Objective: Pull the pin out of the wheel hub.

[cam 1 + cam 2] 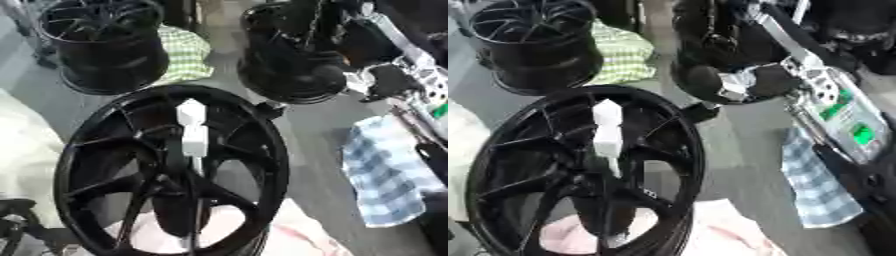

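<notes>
Pin (192, 131), white and made of two blocky pieces stacked one above the other, stands up from the middle of a black wheel hub (271, 150). One pin shows, and nothing is touching it.

Left eye view: the wheel hub fills the lower left and centre, tilted toward the camera, its thin black spokes fanning out from the middle where the pin sits. Three black wheels show in all. Besides the near one, a second wheel (105, 50) stands at the upper left and a third wheel (293, 65) at the upper centre, both well apart from the pin. Three cloths show. A green checked cloth (185, 52) lies between the two far wheels, touching the left one. A blue checked cloth (385, 170) lies on the grey worktop (315, 130) to the right of the near wheel. A pink cloth (297, 235) lies under the near wheel's lower edge. A pale cream sheet (22, 150) covers the left edge. A black shape (22, 225) sits in the lower left corner; I cannot make out what it is.

Right eye view: the right arm (833, 110), silver with green patches, reaches up and in from the lower right. One hand shows, the right hand (770, 80), a dark mass just beside the third wheel and well apart from the pin. Its fingers are apart.
</notes>
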### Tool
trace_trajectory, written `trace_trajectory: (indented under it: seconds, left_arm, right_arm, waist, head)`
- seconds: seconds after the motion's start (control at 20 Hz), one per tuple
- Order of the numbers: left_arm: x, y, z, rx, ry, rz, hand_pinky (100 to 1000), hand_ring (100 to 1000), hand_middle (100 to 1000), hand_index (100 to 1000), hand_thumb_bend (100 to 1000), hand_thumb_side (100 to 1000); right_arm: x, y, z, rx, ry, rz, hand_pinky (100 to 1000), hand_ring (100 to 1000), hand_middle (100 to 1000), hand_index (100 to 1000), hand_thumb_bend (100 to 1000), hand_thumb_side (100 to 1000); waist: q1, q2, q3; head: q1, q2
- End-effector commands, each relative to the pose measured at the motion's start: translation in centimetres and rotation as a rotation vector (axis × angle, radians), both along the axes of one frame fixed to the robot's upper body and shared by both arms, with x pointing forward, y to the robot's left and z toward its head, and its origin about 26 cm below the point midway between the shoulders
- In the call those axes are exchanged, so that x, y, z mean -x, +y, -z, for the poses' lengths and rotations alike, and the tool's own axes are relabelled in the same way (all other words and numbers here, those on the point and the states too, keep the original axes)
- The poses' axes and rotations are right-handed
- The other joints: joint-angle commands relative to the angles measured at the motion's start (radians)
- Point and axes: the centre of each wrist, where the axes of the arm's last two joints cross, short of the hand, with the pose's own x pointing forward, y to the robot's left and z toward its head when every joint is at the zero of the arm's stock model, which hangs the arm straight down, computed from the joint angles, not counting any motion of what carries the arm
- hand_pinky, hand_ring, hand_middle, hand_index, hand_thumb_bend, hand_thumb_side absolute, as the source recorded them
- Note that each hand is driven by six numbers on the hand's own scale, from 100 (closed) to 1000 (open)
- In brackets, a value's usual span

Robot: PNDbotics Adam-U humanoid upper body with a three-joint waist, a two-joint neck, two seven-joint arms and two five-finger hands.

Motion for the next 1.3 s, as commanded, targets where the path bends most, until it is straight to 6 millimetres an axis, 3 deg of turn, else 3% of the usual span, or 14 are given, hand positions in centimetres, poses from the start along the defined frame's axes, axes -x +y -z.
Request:
trace_trajectory:
  seconds: [0.05, 0.4, 0.7, 0.95, 1.3]
  left_arm:
    - [-0.1, 0.3, -1.0, -0.017, -0.025, 0.003, 574, 211, 543, 767, 100, 867]
    - [-0.2, -0.1, -1.1, -0.021, -0.025, 0.017, 574, 207, 544, 767, 100, 868]
    - [-0.5, -0.7, -1.2, -0.02, -0.029, 0.037, 574, 220, 545, 767, 100, 866]
    - [-0.7, -1.1, -1.4, -0.01, -0.028, 0.047, 574, 226, 545, 767, 100, 867]
    - [-0.9, -1.5, -1.4, -0.006, -0.024, 0.059, 574, 228, 545, 767, 100, 866]
  right_arm:
    - [0.2, -0.2, -1.8, 0.051, -0.019, -0.002, 798, 771, 779, 934, 637, 438]
    - [0.1, 1.4, -4.6, 0.218, 0.031, -0.048, 801, 790, 795, 932, 632, 356]
    - [-0.1, 3.9, -5.3, 0.38, 0.142, -0.042, 800, 803, 800, 931, 626, 303]
    - [-1.5, 5.2, -4.3, 0.473, 0.243, 0.018, 798, 789, 784, 912, 584, 264]
    - [-5.1, 5.6, -0.8, 0.689, 0.346, 0.128, 793, 790, 790, 913, 513, 228]
  waist:
    - [-0.001, -0.012, 0.002]
    - [-0.006, -0.013, 0.016]
    - [-0.007, -0.011, 0.039]
    - [-0.005, -0.013, 0.054]
    - [-0.003, -0.016, 0.063]
  head:
    - [-0.007, -0.002]
    - [-0.019, 0.002]
    - [-0.041, 0.004]
    - [-0.056, 0.002]
    - [-0.066, 0.0]
